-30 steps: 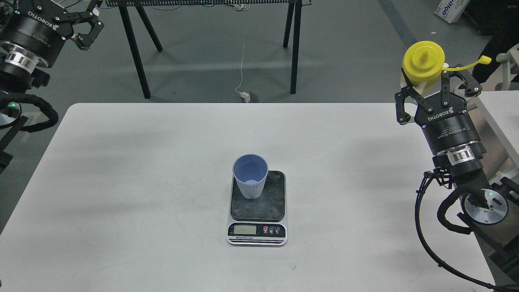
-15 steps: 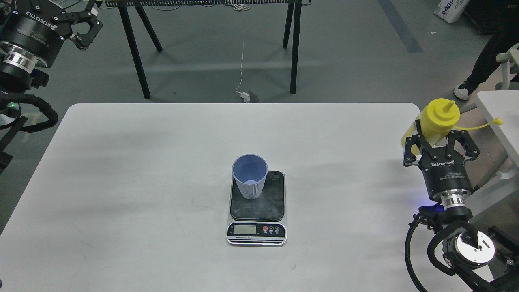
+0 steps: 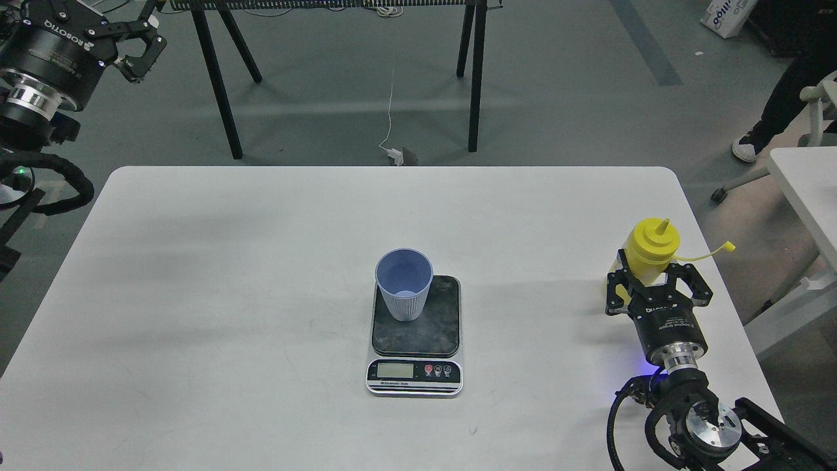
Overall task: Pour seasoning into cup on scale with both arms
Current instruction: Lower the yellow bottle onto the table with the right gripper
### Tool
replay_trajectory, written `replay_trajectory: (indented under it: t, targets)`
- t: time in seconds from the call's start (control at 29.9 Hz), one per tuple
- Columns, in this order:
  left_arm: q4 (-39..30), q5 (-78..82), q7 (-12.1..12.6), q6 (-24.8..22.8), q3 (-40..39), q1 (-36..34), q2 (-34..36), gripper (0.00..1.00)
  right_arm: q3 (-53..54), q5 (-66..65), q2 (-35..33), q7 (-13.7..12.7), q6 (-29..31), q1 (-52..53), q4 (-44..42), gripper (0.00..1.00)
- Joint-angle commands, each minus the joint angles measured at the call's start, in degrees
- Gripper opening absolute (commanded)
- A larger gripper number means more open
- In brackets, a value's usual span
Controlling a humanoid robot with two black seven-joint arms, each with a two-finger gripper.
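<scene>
The light-blue ribbed cup (image 3: 404, 282) stands upright on the back left of the scale's dark plate (image 3: 431, 327), at the middle of the white table (image 3: 196, 275). The scale's display and buttons face me. My right gripper (image 3: 656, 282) is shut on the yellow seasoning bottle (image 3: 650, 246) and holds it upright, low over the table near its right edge, well right of the scale. The bottle's cap hangs open on its tether to the right. I cannot tell if the bottle touches the table. My left gripper (image 3: 140, 31) is open and empty, raised at the far top left.
A black-legged stand (image 3: 225, 85) and a white cable (image 3: 390, 104) are on the floor behind the table. A second white table (image 3: 807, 190) stands close on the right. A person's leg and shoe (image 3: 758, 131) show at the upper right.
My right arm has come down and slightly left with the bottle, from high beyond the table's right corner to low over its right side. The left arm, cup and scale have stayed put.
</scene>
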Motion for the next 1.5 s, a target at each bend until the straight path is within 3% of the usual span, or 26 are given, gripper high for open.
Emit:
replay_trajectory:
  t: [0.0,0.2,0.4,0.67,1.0,1.47]
  targets:
    - [0.0,0.0,0.0,0.0,0.0,0.0,0.2,1.00,-0.1,-0.1,1.0,-0.9,0.0,0.6,-1.1,0.53]
    - [0.0,0.0,0.0,0.0,0.0,0.1,0.5,1.00,-0.1,-0.1,1.1,-0.9,0.0,0.6,-1.0,0.54]
    - [0.0,0.0,0.1,0.0,0.1,0.6,0.6,1.00,-0.4,-0.3,1.0,-1.0,0.0,0.5,-1.0,0.64]
    - [-0.1,0.0,0.3,0.0,0.1,0.9,0.7,1.00,-0.5,-0.4,0.7,-1.0,0.0,-0.2,-0.6,0.66]
    - [-0.1,0.0,0.2,0.0,0.1,0.9,0.7,1.00,-0.6,-0.4,0.7,-0.8,0.0,-1.7,-0.1,0.93]
    - [-0.2,0.0,0.2,0.0,0.1,0.9,0.7,1.00,-0.4,-0.5,0.3,-0.7,0.0,-5.3,0.5,0.99]
